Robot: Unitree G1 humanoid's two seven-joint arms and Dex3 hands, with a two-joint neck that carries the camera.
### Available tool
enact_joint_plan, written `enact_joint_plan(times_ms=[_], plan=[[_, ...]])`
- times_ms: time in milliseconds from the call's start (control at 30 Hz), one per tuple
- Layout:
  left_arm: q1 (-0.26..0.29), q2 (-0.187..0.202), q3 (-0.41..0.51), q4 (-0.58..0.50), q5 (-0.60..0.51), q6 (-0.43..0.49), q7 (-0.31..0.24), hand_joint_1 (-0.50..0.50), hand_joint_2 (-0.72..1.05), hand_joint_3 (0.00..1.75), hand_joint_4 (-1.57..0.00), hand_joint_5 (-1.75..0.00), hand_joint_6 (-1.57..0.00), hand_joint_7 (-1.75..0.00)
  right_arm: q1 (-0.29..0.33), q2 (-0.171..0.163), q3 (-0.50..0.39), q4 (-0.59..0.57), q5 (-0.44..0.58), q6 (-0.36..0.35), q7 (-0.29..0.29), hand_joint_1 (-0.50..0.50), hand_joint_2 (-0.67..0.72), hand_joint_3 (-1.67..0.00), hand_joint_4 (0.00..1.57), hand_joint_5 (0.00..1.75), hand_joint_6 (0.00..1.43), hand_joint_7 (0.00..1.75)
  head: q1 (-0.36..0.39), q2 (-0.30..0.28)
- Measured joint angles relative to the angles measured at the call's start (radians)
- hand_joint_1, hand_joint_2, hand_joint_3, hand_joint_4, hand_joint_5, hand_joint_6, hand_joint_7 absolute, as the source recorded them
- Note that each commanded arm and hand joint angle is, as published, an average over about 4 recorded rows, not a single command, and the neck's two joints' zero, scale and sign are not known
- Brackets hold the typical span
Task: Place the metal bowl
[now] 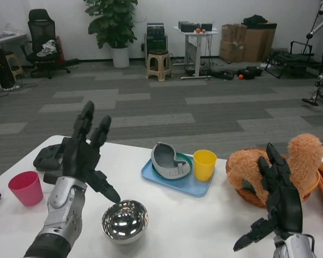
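White table (204,226), metal bowl (125,220) free between two spread, empty robot hands, right wrist cut off.

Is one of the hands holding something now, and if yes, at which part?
Nothing is held. The left hand is raised with spread fingers beside the metal bowl, which sits on the table. The right hand is empty too.

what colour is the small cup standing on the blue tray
Yellow. The small yellow cup stands on the light blue rectangular tray, clearest in the head view.
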Motion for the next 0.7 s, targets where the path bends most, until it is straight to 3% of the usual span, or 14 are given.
enact_joint_plan(times_ms=[500,700], plan=[[0.046,0.006,0.007,-0.066,-0.037,-0.003,-0.004,-0.48,-0.64,0.0,0.0,0.0,0.0,-0.07,0.0,-0.002,0.0,-0.01,0.0,0.0,0.0,0.12,0.72,0.0,0.0,0.0,0.0,0.14,-0.008,-0.009],[0.08,0.005,-0.006,-0.076,-0.037,0.012,-0.004,-0.48,-0.64,0.0,0.0,0.0,0.0,-0.07,0.0,-0.028,0.0,-0.035,0.0,0.001,0.0,0.12,0.72,0.0,0.0,0.0,0.0,0.14,-0.006,-0.008]])
